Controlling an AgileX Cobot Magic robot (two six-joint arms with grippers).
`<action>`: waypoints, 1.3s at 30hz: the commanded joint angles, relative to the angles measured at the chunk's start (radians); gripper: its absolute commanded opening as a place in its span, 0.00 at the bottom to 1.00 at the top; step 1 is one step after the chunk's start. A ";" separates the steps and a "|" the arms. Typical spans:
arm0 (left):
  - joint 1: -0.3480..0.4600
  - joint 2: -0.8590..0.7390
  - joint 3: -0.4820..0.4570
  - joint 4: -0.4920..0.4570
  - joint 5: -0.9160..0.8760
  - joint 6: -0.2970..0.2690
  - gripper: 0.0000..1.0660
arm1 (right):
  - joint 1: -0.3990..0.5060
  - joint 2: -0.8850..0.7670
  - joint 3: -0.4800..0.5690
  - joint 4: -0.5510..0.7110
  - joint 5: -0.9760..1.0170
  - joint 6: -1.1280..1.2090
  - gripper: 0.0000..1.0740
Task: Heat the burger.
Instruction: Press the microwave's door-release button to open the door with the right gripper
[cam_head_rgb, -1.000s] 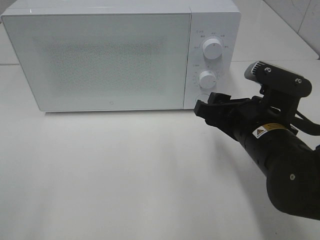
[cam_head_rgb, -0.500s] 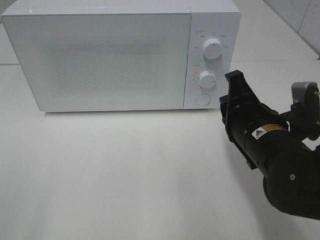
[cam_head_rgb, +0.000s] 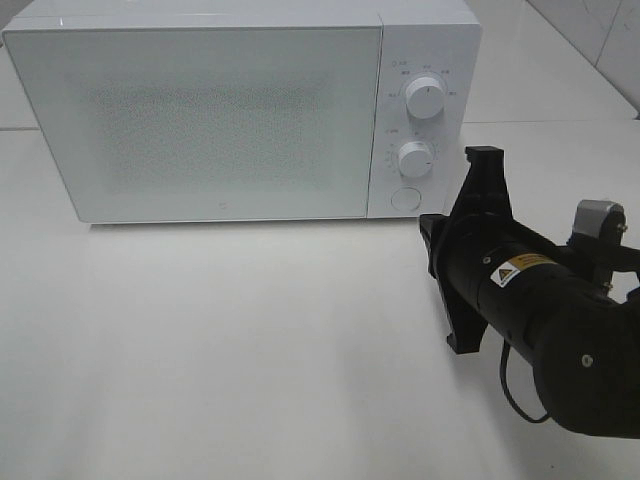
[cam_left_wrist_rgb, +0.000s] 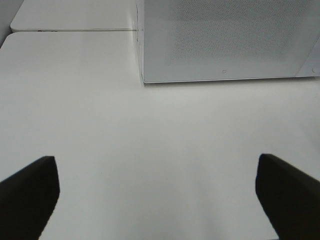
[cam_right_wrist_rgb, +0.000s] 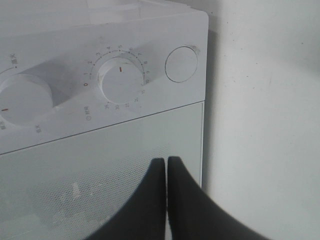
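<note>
Burger: not visible in any view. The microwave (cam_head_rgb: 200, 110) has its door (cam_head_rgb: 200, 120) shut, and the dotted, frosted front does not let one see inside.

Microwave stands at the back of the white tabletop (cam_head_rgb: 250, 340). The control panel is on its right side, w/ upper knob (cam_head_rgb: 426, 98), lower knob (cam_head_rgb: 414, 158) and a round button (cam_head_rgb: 404, 198) under them.

R gripper (cam_right_wrist_rgb: 166, 161): its fingers (cam_right_wrist_rgb: 182, 200) are pressed together w/ no gap and hold nothing. In the R wrist view they sit in front of the door glass, near the door edge by the panel, below the lower knob and the button. In the high view the R arm (cam_head_rgb: 540, 310) is in front of the panel side, and its fingertips show at the left of its body.

L gripper (cam_left_wrist_rgb: 156, 165): its fingers (cam_left_wrist_rgb: 30, 195) are wide apart, above bare tabletop, well apart from the microwave's front corner. The L arm is not in the high view.
</note>
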 joint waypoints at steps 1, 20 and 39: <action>0.003 -0.019 0.003 0.000 -0.008 0.002 0.94 | -0.003 0.008 -0.008 0.001 0.018 0.007 0.00; 0.003 -0.019 0.003 0.000 -0.008 0.002 0.94 | -0.210 0.115 -0.156 -0.214 0.169 0.033 0.00; 0.003 -0.019 0.003 0.000 -0.008 0.002 0.94 | -0.323 0.342 -0.385 -0.288 0.198 0.067 0.00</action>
